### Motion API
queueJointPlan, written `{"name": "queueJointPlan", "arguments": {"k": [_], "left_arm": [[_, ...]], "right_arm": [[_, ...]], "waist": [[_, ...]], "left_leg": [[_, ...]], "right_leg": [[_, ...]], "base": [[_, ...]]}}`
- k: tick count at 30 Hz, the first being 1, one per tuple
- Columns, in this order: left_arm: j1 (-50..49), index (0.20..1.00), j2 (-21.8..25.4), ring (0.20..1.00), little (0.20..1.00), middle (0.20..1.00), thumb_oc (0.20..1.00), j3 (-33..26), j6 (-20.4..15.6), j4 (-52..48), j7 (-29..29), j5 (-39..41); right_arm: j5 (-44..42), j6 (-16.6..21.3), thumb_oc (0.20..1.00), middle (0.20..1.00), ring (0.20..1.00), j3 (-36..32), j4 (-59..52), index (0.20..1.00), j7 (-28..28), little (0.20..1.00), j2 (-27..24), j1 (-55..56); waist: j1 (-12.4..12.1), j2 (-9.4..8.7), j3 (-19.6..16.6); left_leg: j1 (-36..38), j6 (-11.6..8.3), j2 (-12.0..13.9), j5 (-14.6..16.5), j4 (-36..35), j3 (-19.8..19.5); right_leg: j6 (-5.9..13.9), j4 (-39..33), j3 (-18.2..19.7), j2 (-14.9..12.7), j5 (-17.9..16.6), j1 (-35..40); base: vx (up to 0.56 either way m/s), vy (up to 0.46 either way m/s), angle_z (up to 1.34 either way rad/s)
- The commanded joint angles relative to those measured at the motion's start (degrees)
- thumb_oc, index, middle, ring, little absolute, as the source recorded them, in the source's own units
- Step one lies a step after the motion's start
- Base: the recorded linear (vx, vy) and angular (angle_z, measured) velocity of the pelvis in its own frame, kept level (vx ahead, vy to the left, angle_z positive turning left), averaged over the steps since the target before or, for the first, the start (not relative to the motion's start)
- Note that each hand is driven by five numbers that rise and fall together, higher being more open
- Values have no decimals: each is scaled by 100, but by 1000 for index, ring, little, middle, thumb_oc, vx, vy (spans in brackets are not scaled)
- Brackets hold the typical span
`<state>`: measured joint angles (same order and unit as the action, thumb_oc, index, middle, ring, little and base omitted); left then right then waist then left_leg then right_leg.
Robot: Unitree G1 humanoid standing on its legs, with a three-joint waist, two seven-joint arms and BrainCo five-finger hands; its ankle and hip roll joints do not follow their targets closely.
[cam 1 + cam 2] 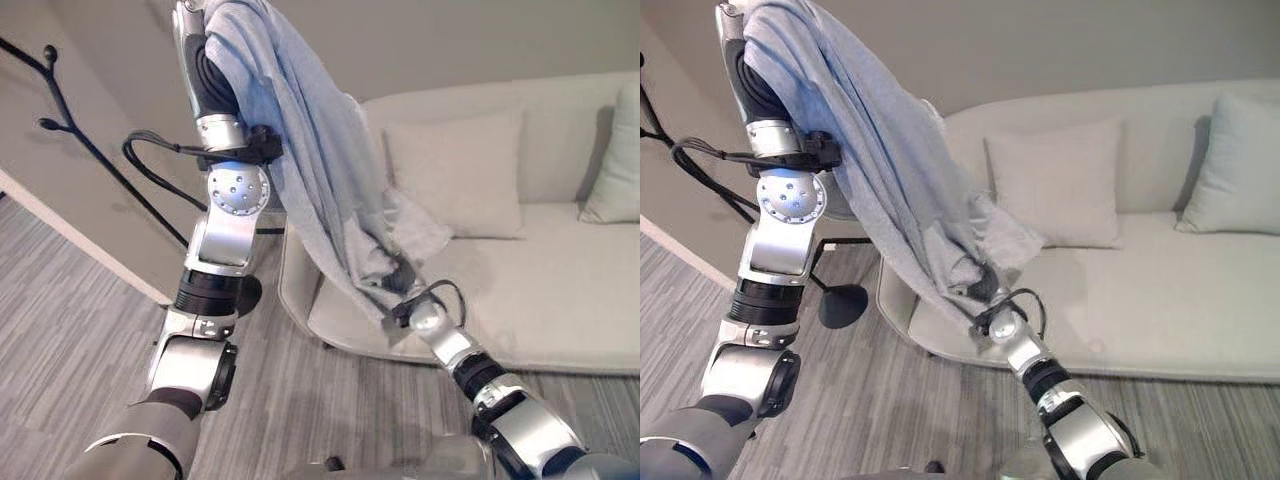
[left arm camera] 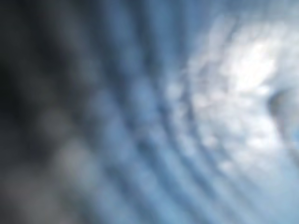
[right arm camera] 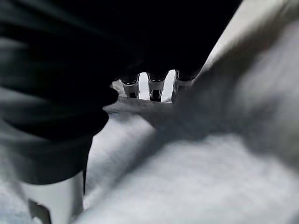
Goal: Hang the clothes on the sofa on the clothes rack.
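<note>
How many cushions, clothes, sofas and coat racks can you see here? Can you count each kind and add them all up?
Cushions: 2, a cream cushion and a pale blue cushion
Clothes: 1, a light blue garment draped over the raised left arm
Sofas: 1, a cream sofa
Coat racks: 1, a black clothes rack
Total: 5

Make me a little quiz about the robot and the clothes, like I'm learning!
1. True or false: the blue-grey garment lies flat on the sofa.
2. Which hand is open beside the garment's lower end? A. left hand B. right hand
3. Fill in: the black clothes rack stands on the robot's ____ side.

Key: 1 false, it hangs in the air, draped over the raised left arm. 2 B. 3 left.
</note>
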<state>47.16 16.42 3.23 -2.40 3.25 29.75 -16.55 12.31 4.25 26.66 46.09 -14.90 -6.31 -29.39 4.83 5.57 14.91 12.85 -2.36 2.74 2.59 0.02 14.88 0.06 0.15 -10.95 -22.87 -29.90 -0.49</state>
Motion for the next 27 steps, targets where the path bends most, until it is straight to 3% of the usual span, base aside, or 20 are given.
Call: {"name": "queueJointPlan", "arguments": {"k": [1, 4, 5, 7, 8, 9, 10, 12, 14, 15, 16, 21, 23, 24, 27], "left_arm": [[866, 200, -369, 200, 200, 200, 200, -262, -308, -459, 39, 102], [912, 200, -990, 200, 200, 200, 200, 217, -294, -231, -180, 427], [917, 200, -992, 200, 200, 200, 200, 219, -299, -222, -178, 428], [1118, 200, -1346, 200, 200, 200, 200, 483, -299, -134, -364, 468], [1223, 200, -1529, 200, 200, 200, 200, 652, -310, -121, -468, 485], [1224, 200, -1529, 200, 200, 200, 200, 651, -311, -120, -468, 485], [1317, 200, -1603, 200, 200, 200, 200, 1113, -322, -124, -656, 650], [1473, 200, -1697, 200, 200, 200, 200, 1352, -278, -18, -733, 804], [1479, 200, -1715, 200, 200, 200, 200, 1372, -264, -63, -765, 824], [1441, 200, -1723, 200, 200, 200, 200, 1348, -212, -225, -844, 850], [1439, 200, -1761, 200, 200, 200, 200, 1324, -202, -259, -852, 840], [1620, 200, -2070, 200, 200, 200, 200, 1357, -112, -225, -1045, 953], [1635, 200, -2118, 200, 200, 200, 200, 1360, -96, -225, -1063, 992], [1664, 200, -2167, 200, 200, 200, 200, 1386, -100, -205, -1080, 1035], [1778, 200, -2222, 200, 200, 200, 200, 1416, -80, -210, -1094, 1080]], "right_arm": [[66, 284, 1000, 1000, 1000, 346, 303, 1000, -2, 1000, -90, -635], [-3, 378, 1000, 1000, 1000, 619, 568, 1000, -90, 1000, -17, -728], [-3, 382, 1000, 1000, 1000, 615, 573, 1000, -92, 1000, -18, -729], [27, 405, 1000, 1000, 1000, 732, 635, 1000, -162, 1000, -12, -841], [-8, 457, 1000, 1000, 1000, 757, 654, 1000, -216, 1000, -61, -844], [-9, 457, 1000, 1000, 1000, 757, 654, 1000, -216, 1000, -61, -844], [-169, 456, 1000, 1000, 1000, 874, 676, 1000, -284, 1000, -107, -976], [-256, 480, 1000, 1000, 1000, 940, 638, 1000, -298, 1000, -22, -1118], [-288, 487, 1000, 1000, 1000, 921, 608, 1000, -283, 1000, 7, -1121], [-337, 508, 1000, 1000, 1000, 891, 565, 1000, -252, 1000, 123, -1112], [-302, 524, 1000, 1000, 1000, 920, 576, 1000, -249, 1000, 168, -1050], [-464, 473, 1000, 1000, 1000, 934, 1161, 1000, -361, 1000, 355, -1041], [-465, 463, 1000, 1000, 1000, 964, 1246, 1000, -364, 1000, 339, -1021], [-472, 458, 200, 200, 200, 967, 1278, 200, -372, 200, 327, -1035], [-511, 401, 200, 200, 200, 987, 1407, 200, -339, 200, 266, -1052]], "waist": [[251, 972, 209], [494, 1141, 111], [494, 1144, 110], [555, 1181, 65], [637, 1188, 62], [633, 1190, 52], [754, 1129, 78], [752, 1030, 155], [733, 1003, 170], [714, 971, 276], [676, 916, 266], [388, 645, -231], [338, 615, -333], [301, 587, -383], [193, 511, -538]], "left_leg": [[405, -386, 51, -389, -502, -293], [334, -310, -146, -392, -502, -393], [334, -313, -141, -389, -502, -397], [292, -211, -247, -390, -502, -679], [260, -96, -349, -393, -502, -915], [249, -96, -349, -394, -502, -914], [199, -17, -447, -475, -502, -1072], [225, 11, -480, -494, -502, -1105], [242, 23, -485, -482, -502, -1114], [277, 43, -454, -539, -502, -1119], [282, 44, -470, -574, -502, -1122], [227, 162, -458, -556, -502, -1202], [158, 181, -440, -578, -502, -1261], [111, 186, -425, -592, -502, -1272], [-14, 196, -390, -605, -475, -1330]], "right_leg": [[406, -112, 123, -31, 2415, 907], [394, 92, 332, 684, 2456, 1032], [392, 90, 326, 689, 2458, 1035], [344, 275, 787, 1072, 2437, 880], [275, 539, 1155, 1460, 2468, 652], [275, 545, 1157, 1460, 2470, 638], [236, 724, 1372, 1859, 2404, 513], [186, 931, 1236, 2148, 2384, 400], [203, 1065, 1157, 2247, 2376, 284], [244, 1295, 794, 2342, 2396, 97], [215, 1178, 753, 2349, 2433, 197], [215, 359, 897, 2349, 2498, 684], [205, 199, 914, 2345, 2493, 726], [200, 111, 898, 2334, 2503, 758], [199, -103, 883, 2291, 2488, 838]], "base": [[-66, 296, -44], [-30, 171, 39], [-11, 94, 38], [9, 141, -2], [12, 151, 24], [-42, 156, 67], [-76, 59, 58], [-82, -1, 63], [-31, -39, 21], [-13, -61, -9], [-2, -84, -10], [75, -96, 9], [35, -75, 15], [3, -87, 26], [2, -70, 14]]}}
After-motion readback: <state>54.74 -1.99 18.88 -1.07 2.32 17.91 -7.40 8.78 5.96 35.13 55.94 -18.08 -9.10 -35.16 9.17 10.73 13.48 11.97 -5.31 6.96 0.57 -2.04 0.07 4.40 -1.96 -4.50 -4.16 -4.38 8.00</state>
